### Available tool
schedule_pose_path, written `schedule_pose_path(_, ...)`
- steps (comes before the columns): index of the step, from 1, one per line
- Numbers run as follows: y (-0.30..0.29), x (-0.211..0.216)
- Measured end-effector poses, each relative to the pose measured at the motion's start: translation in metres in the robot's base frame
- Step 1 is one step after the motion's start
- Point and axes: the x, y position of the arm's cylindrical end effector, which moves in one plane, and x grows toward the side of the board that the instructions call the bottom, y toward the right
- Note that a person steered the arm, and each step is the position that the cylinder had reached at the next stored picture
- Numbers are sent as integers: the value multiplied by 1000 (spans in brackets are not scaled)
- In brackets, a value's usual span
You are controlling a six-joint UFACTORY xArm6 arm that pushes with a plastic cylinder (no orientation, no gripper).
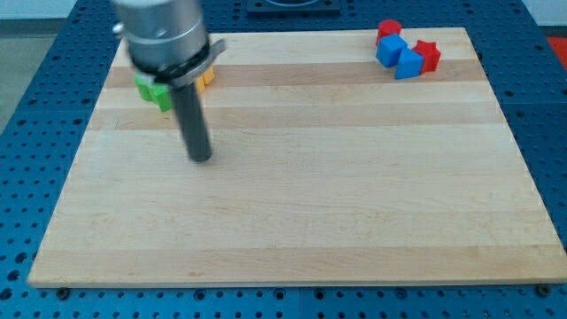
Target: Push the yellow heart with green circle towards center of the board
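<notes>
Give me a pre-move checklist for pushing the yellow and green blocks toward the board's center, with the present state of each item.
1. My tip visible on the board: ok.
2. Tip behind the blocks for a centerward push: not ok; it sits below them in the view, toward the center.
3. Green block in sight: ok, partly hidden by the arm's housing; shape cannot tell.
4. Yellow block in sight: only a sliver shows; heart shape cannot tell.
5. Yellow and green touching: cannot tell, housing covers the gap.
6. Red and blue blocks away from the path: ok, clustered at the view's top right.

Green block (152, 91) and yellow block (205, 80), top-left, partly hidden.
</notes>
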Motion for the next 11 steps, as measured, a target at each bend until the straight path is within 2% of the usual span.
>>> schedule_pose_path(1, -64, -41)
schedule_pose_path(2, -125, -137)
schedule_pose_path(3, -147, -184)
schedule_pose_path(5, -138, -183)
schedule_pose_path(7, -136, -153)
schedule_pose_path(10, -23, -153)
schedule_pose_path(11, -4, -153)
